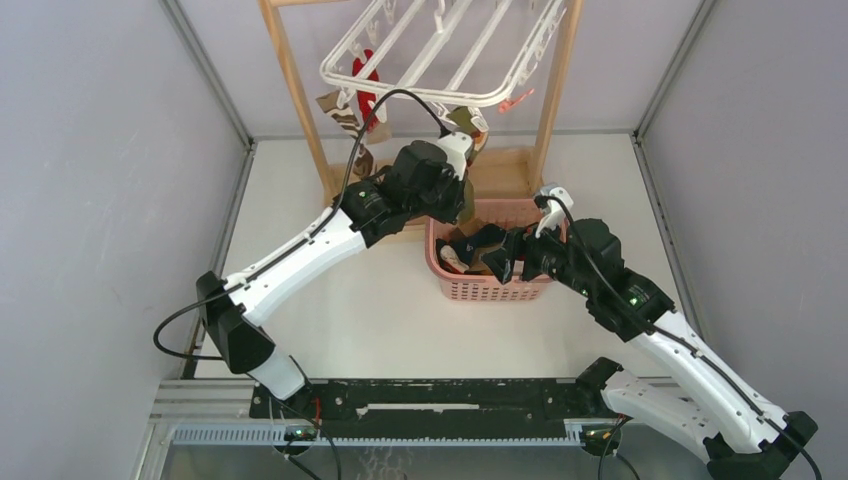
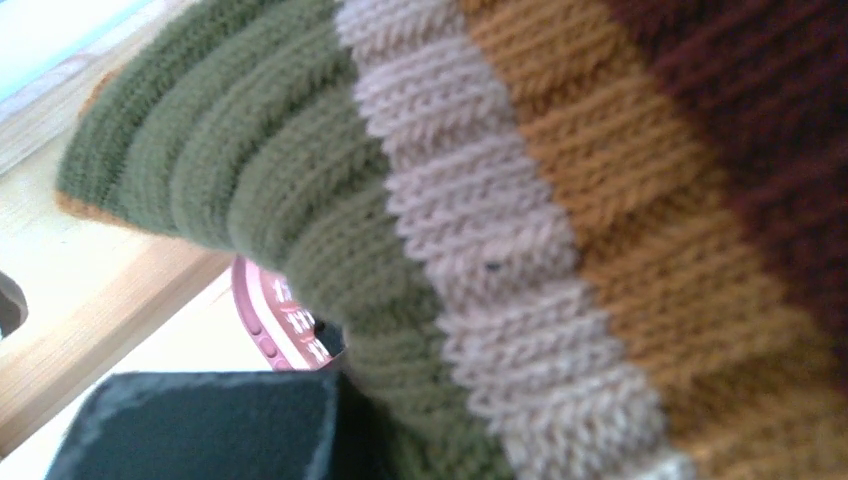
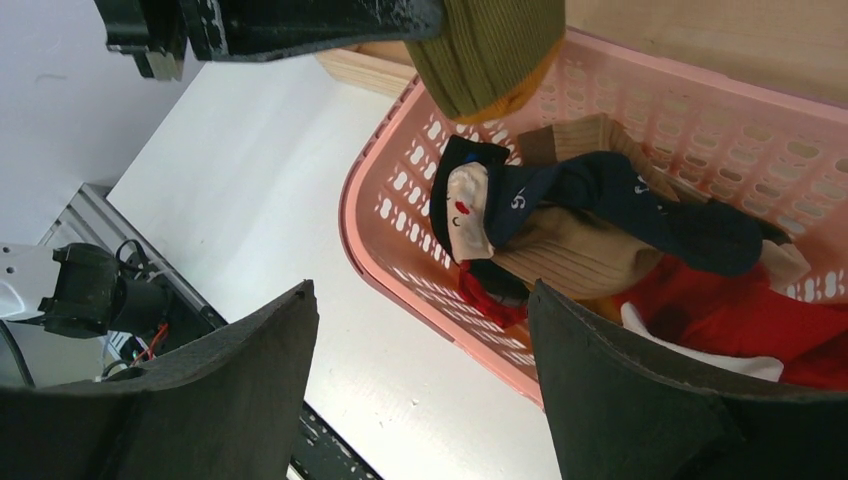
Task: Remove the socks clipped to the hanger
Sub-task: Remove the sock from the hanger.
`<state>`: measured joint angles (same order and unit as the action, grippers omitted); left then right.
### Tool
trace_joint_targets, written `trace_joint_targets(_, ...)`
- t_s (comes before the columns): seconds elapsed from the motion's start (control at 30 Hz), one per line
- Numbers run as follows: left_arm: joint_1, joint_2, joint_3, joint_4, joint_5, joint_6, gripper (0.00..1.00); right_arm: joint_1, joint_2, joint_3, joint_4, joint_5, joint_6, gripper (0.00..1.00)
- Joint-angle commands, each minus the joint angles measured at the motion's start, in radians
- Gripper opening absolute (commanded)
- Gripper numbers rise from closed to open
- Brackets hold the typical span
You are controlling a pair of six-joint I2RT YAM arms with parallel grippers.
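The left gripper (image 1: 452, 190) is clamped on a sock (image 2: 450, 230) near the hanger (image 1: 420, 97), the right gripper (image 3: 420, 295) apart over the basket (image 3: 700, 90); white table (image 1: 330, 320), grey walls (image 1: 100, 200).

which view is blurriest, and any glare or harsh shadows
left wrist: the striped sock fills the frame, knit sharp mid-frame, smeared toward the right edge; right wrist: pink basket crisp, the right pincer dark and slightly soft up close; top external: sharp, even light, faint shadows, no strong glare on the table
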<state>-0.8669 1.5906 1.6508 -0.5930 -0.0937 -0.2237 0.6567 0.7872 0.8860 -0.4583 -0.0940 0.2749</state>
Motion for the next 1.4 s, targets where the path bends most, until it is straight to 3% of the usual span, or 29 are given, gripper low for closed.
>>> trace_joint_targets(0.0, -0.011, 0.008, 0.057, 0.034, 0.048, -0.031, 0.02, -0.004, -0.002, -0.009, 0.094, 0.010, -0.011, 0.83)
trace_joint_targets(0.33, -0.011, -0.014, 0.040, 0.026, 0.069, -0.069, 0.03, -0.062, -0.025, -0.115, 0.296, -0.075, -0.020, 0.83)
trace_joint_targets(0.57, 0.000, -0.023, 0.032, 0.024, 0.151, -0.111, 0.04, -0.156, 0.000, -0.161, 0.399, -0.197, -0.034, 0.98)
trace_joint_targets(0.8, 0.016, -0.061, -0.012, 0.042, 0.232, -0.131, 0.04, -0.208, 0.065, -0.165, 0.496, -0.283, -0.051, 1.00)
trace_joint_targets(1.37, 0.088, -0.141, -0.139, 0.100, 0.400, -0.192, 0.05, -0.145, 0.209, -0.147, 0.614, -0.312, -0.106, 1.00)
